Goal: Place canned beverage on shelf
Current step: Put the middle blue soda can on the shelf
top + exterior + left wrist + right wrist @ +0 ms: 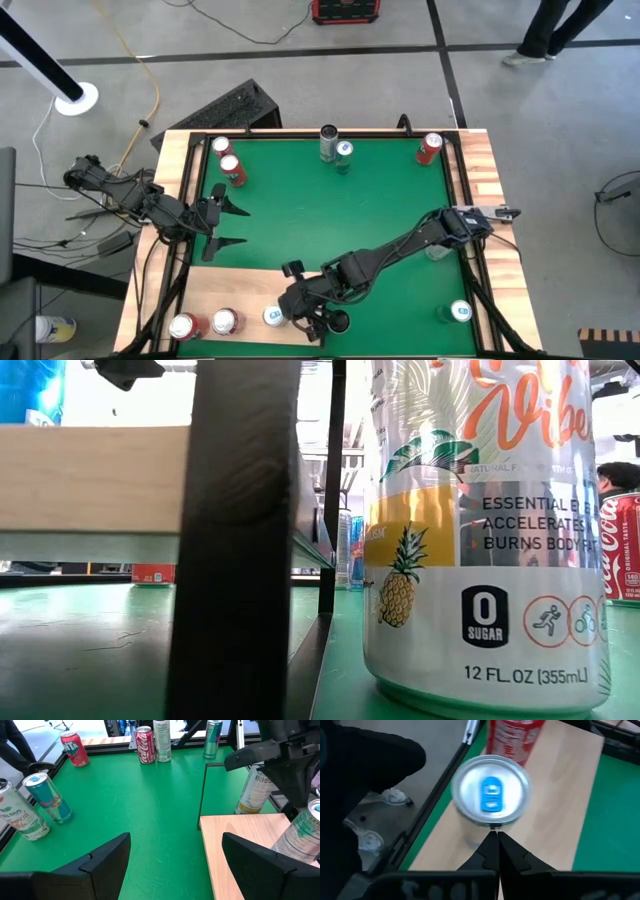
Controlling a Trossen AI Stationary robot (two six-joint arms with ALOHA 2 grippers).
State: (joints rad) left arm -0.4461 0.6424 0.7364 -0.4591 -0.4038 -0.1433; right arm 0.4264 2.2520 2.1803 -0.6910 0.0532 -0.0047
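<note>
Your right gripper [496, 840] sits over the shelf [250, 290] with its fingers pressed together on nothing, tips just short of the upright blue-tab can [491, 795] standing on the board beside a red can [515, 735]; its long axis is vertical, dead ahead of the fingertips. Left gripper [228, 225] waits spread wide and empty over the mat at the shelf's far edge, so the right arm's the closer one. Most cans still off the shelf stand along the mat's far side, some in close pairs.

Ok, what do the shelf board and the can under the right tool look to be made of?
The shelf looks like pale wood with a matte finish, going by its faint grain; it could be laminate. The can looks like aluminium: a shiny silver lid with a blue pull tab.
</note>
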